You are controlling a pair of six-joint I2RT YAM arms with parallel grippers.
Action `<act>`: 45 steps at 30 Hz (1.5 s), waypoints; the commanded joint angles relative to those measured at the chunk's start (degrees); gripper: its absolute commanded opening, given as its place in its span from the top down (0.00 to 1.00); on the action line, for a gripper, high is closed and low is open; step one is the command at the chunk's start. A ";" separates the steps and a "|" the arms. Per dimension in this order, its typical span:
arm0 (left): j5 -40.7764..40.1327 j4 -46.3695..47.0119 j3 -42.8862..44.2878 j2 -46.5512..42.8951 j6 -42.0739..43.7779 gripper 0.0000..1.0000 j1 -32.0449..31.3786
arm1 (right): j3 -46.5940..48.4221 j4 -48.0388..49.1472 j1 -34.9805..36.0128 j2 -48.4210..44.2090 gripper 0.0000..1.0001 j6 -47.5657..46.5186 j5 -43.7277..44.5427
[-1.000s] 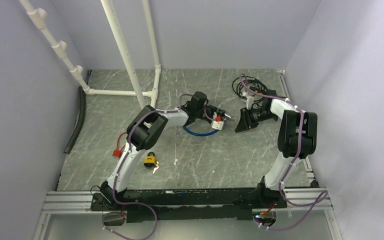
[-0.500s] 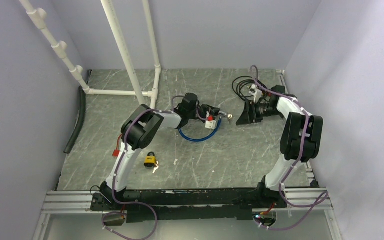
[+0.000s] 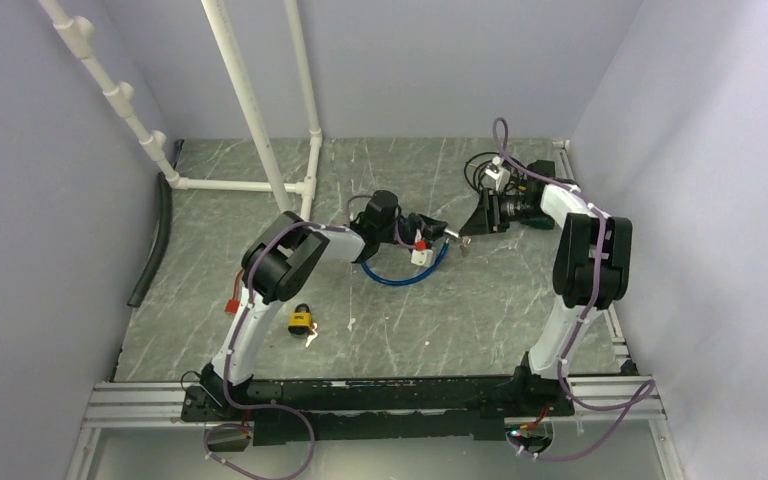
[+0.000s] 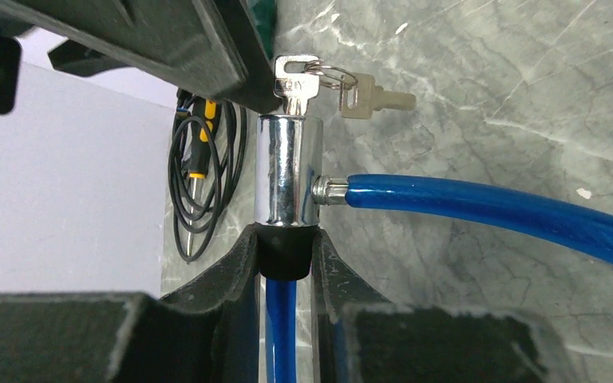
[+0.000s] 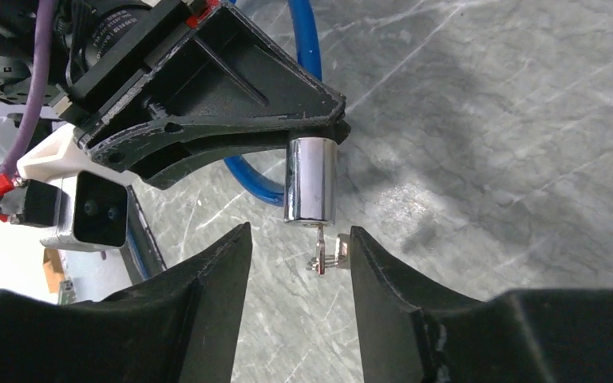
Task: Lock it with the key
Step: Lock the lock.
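Key (image 4: 292, 80) sits in lock (image 4: 289, 171) clamped by left tool (image 4: 287, 249); open right tool (image 5: 298, 237) has arrived astride it.

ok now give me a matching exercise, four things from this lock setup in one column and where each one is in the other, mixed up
Things
1. chrome lock cylinder
2. key
3. yellow padlock
4. black wire coil

Places
a. lying loose on the table beside the left arm
b. gripped at its black end by the left claw
c. at the back of the table, near the right arm's wrist
d. stuck in the cylinder's end, between the fingers of the open right claw

Pairs: 1-b, 2-d, 3-a, 4-c
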 commanded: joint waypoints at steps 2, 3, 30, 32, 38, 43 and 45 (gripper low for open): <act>1.51 4.35 -0.11 -4.69 0.80 1.00 -0.29 | 1.58 -2.38 0.12 1.74 0.53 -2.35 -2.96; 1.40 4.37 -0.09 -4.60 0.69 1.00 -0.35 | 1.53 -3.00 0.19 2.01 0.54 -2.96 -3.11; 5.03 -15.84 8.77 -3.54 -12.13 1.00 2.23 | -6.98 -2.19 2.56 -8.71 1.00 -14.62 11.25; 3.58 -13.48 6.86 -3.68 -11.02 1.00 2.49 | -5.92 -6.10 0.31 -6.91 1.00 -15.42 8.53; -1.95 -7.18 3.06 -3.57 -10.02 1.00 2.70 | -3.76 -15.56 -2.62 -1.95 1.00 -15.62 3.81; -6.62 -3.78 2.70 -2.14 -8.91 1.00 2.53 | -5.27 -16.13 -2.83 -0.86 1.00 -14.31 4.68; -5.24 -5.20 2.77 -2.50 -8.85 1.00 2.83 | -7.46 -10.21 -3.28 -3.96 1.00 -11.57 9.52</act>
